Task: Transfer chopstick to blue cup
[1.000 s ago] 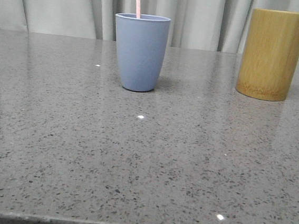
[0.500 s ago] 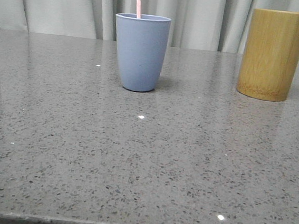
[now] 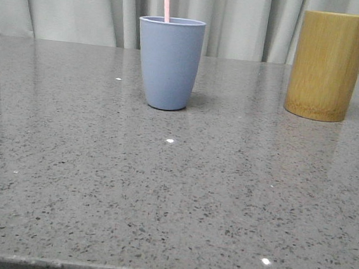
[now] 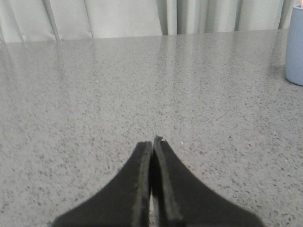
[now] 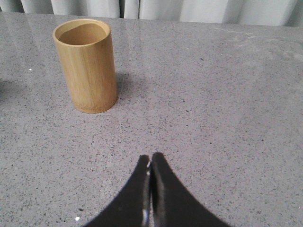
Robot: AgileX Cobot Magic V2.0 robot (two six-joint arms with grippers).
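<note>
The chopstick (image 3: pixel 167 1) stands in the blue cup (image 3: pixel 168 62), rising from behind the near rim at the cup's left-of-centre and running out of the top of the front view, so its upper end is cut off. Its lower part is hidden inside the cup, and where it rests there cannot be seen. It leans very slightly to the left as it rises.

The cup stands upright on the grey speckled table (image 3: pixel 173 197), toward the back and left of centre. The bamboo holder (image 3: pixel 328 66) stands upright well to its right, near the table's far edge, with pale curtains (image 3: pixel 71 3) behind both.

In the left wrist view only a sliver of the cup (image 4: pixel 296 45) shows at the frame edge, cut off on its far side; a bit of the chopstick shows above its rim there. The left gripper (image 4: pixel 152 146) sits low over bare table, its dark fingers pressed together with nothing between them.

The right wrist view looks down at the holder (image 5: pixel 86 65), and what shows of its inside looks empty; the front view cannot see into it. The right gripper (image 5: pixel 150 163) has its fingers together as well, holding nothing, well short of the holder.
</note>
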